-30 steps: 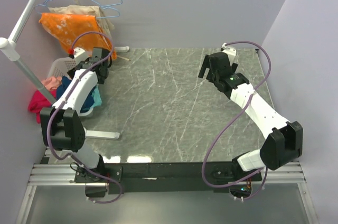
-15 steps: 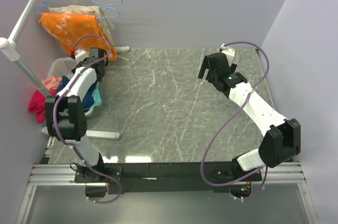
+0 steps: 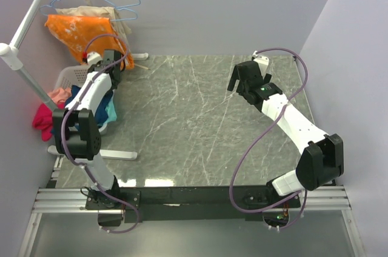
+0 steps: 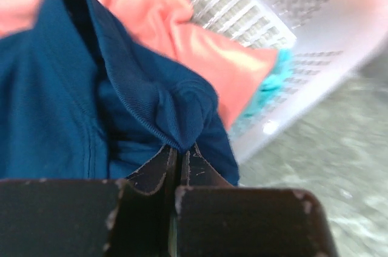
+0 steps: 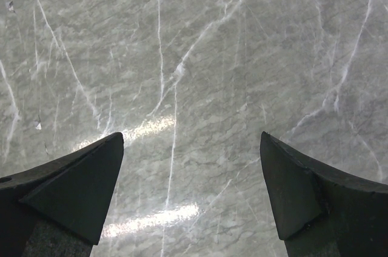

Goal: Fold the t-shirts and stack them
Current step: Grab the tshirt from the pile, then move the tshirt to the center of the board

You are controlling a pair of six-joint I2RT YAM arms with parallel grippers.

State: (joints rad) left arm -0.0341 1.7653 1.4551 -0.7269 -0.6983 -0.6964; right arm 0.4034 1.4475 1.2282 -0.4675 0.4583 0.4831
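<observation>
Now the left claw [image 4: 179, 151] sits over the white basket [image 4: 315, 33] just beside the far left edge of the worktop [image 3: 194, 123], its jaws pressed together on a small ridge of the navy t-shirt [image 4: 54, 99]. The tee lies bunched in the basket. A coral garment [image 4: 206, 63] touches it on the far side, and a bit of teal cloth [image 4: 267, 96] shows beside that, against the basket wall. The right claw [image 5: 191, 142] hangs above bare worktop at the far right, jaws wide apart, holding nothing.

The step in hand looks like pulling 1 tee out of the basket, and the pinch is thin: only a fold near a ribbed edge is caught, right at the fingertips. A good lift goes straight up and slowly at first, so the cloth does not slip out and the coral piece is not dragged along. Whether the 2 are tangled underneath I cannot tell. Once the tee hangs free of the rim, carrying it right toward the middle of the worktop gives room to spread it. The right claw is well placed to come across and take a second hold, ideally at a shoulder or hem, so the shirt can be laid flat before any fold. None of the folding or stacking looks begun
</observation>
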